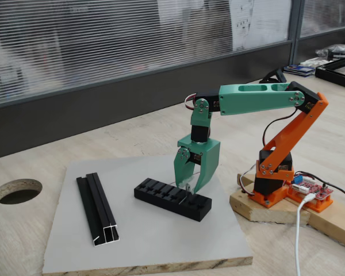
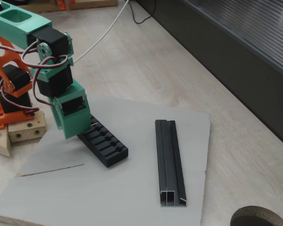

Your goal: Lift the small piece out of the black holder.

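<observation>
The black holder point(image 1: 171, 198) lies slanted on the grey board point(image 1: 155, 241), its row of cross slots facing up. My green gripper point(image 1: 187, 187) points down over the holder's right part, fingertips just above the slots, jaws a little apart. A thin grey sliver, the small piece point(image 1: 188, 187), stands between the tips at the holder's top; I cannot tell whether either finger touches it. In the other fixed view the gripper point(image 2: 74, 134) is seen from behind at the holder's point(image 2: 106, 145) left end, and its body hides the tips and the piece.
A longer black grooved rail point(image 1: 98, 210) point(image 2: 170, 162) lies on the board away from the holder. The arm's orange base sits on a wooden block point(image 1: 264, 210) off the board. A round hole point(image 1: 17, 190) is cut in the tabletop. A white cable point(image 1: 299, 241) trails from the base.
</observation>
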Robot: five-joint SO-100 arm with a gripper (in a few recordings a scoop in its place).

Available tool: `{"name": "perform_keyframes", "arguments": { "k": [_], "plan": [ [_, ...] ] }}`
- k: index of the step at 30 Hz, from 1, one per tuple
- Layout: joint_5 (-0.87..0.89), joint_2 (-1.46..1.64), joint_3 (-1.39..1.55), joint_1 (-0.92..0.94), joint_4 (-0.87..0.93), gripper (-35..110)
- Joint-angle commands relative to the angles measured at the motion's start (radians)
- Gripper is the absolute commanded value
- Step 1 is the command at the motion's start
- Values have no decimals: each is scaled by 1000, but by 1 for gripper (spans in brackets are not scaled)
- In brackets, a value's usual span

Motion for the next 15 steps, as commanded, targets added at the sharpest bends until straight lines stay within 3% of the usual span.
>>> {"name": "perform_keyframes", "arguments": {
  "k": [1,9,15],
  "plan": [
    [9,8,-17,-9,-5,29],
    [11,6,-9,-9,-5,28],
    [6,6,-6,-8,-6,15]
  ]
}}
